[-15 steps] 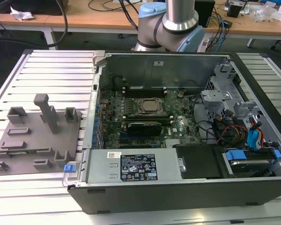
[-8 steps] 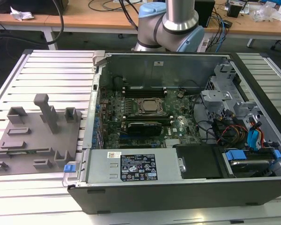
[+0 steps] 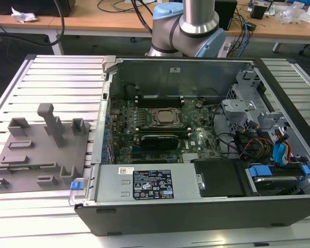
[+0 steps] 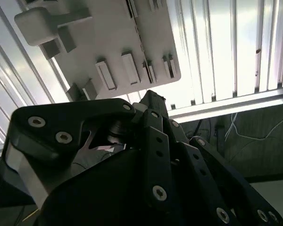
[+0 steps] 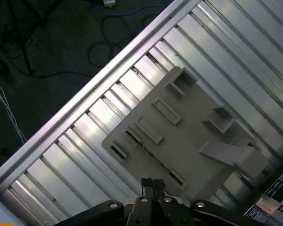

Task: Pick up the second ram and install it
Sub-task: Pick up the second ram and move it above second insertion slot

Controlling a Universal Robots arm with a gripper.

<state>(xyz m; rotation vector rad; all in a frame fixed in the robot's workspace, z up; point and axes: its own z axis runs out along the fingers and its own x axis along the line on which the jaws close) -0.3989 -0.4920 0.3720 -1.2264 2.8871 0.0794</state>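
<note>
In the first wrist view, the second ram (image 5: 150, 154) is a thin greenish stick standing on edge in the long slot of the grey plastic tray (image 5: 188, 141). My gripper (image 5: 152, 184) hangs well above the tray's near edge, its two fingertips pressed together with nothing between them. The second wrist view looks past the gripper's black linkage (image 4: 153, 101) to the same tray (image 4: 118, 33) far below. In the exterior view the tray (image 3: 39, 155) lies on the exterior view's left, beside the open computer case (image 3: 196, 134).
The tray rests on a ribbed aluminium table (image 3: 57, 77). Inside the case are the motherboard (image 3: 160, 124) with long black slots (image 3: 160, 97), cables and drive bays (image 3: 274, 150) toward the exterior view's right. The arm's base (image 3: 188, 28) stands behind the case.
</note>
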